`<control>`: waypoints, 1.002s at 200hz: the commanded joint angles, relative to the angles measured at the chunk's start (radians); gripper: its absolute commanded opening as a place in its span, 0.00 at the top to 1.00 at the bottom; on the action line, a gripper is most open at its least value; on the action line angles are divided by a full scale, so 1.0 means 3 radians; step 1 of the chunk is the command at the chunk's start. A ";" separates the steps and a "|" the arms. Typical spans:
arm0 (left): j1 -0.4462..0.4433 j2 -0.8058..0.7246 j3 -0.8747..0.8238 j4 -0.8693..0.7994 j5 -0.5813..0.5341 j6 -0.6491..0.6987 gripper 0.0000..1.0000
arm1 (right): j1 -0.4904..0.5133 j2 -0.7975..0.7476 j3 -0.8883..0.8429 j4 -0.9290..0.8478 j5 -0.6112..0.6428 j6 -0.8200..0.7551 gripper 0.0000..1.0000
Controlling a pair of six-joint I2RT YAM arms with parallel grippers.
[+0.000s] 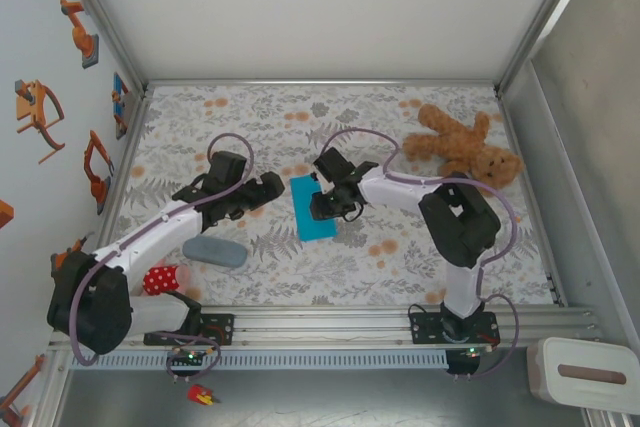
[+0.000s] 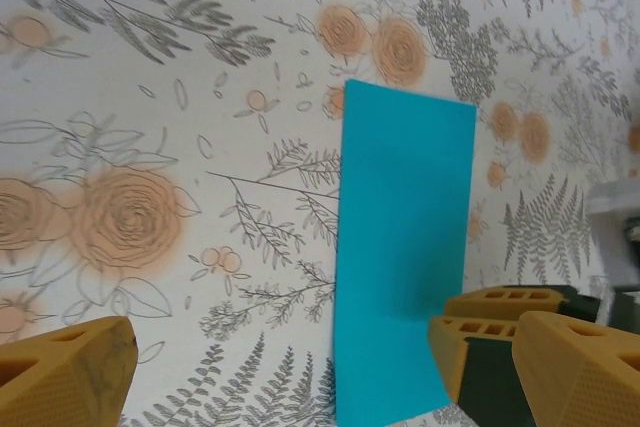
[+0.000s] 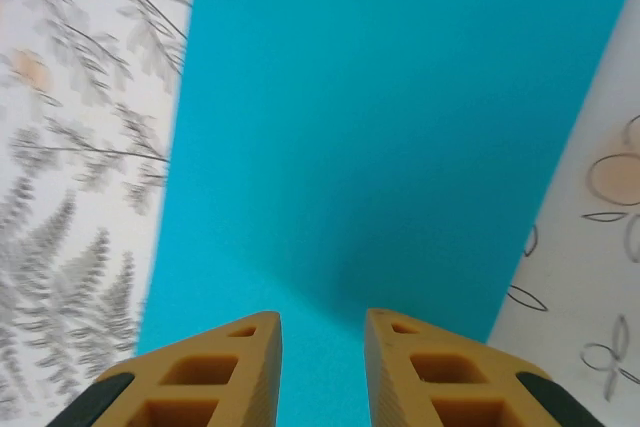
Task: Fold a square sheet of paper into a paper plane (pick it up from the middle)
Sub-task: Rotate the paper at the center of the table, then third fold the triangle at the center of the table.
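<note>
Turquoise paper (image 2: 405, 247) flat on floral cloth (image 2: 150, 97); left hand (image 2: 320, 352) spread wide.

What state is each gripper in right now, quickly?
Left gripper: open wide, holding nothing.
Right gripper: open narrowly over the paper, with nothing pinched.

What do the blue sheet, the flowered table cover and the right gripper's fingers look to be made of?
Sheet of paper: thin paper, matte turquoise, lying flat with crisp straight edges and no glare.
Table cover: probably printed cloth or vinyl, matte, floral pattern; the look leaves it open.
Right gripper's fingers: likely moulded or printed plastic, mustard-yellow, finely textured with hollow cells.
</note>
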 commanded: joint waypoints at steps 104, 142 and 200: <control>-0.0612 0.0244 -0.0328 0.0281 0.0276 -0.1092 0.28 | -0.0162 -0.0115 -0.0395 0.0540 -0.0007 0.1051 0.80; -0.0680 0.0492 -0.0384 0.0587 0.0438 -0.1201 0.47 | -0.0186 -0.0002 -0.0415 0.0536 -0.0013 0.1075 0.81; -0.0769 0.0822 -0.0353 0.0830 0.0490 -0.1250 0.62 | -0.0260 0.0055 -0.0523 0.0573 -0.0100 0.1202 0.82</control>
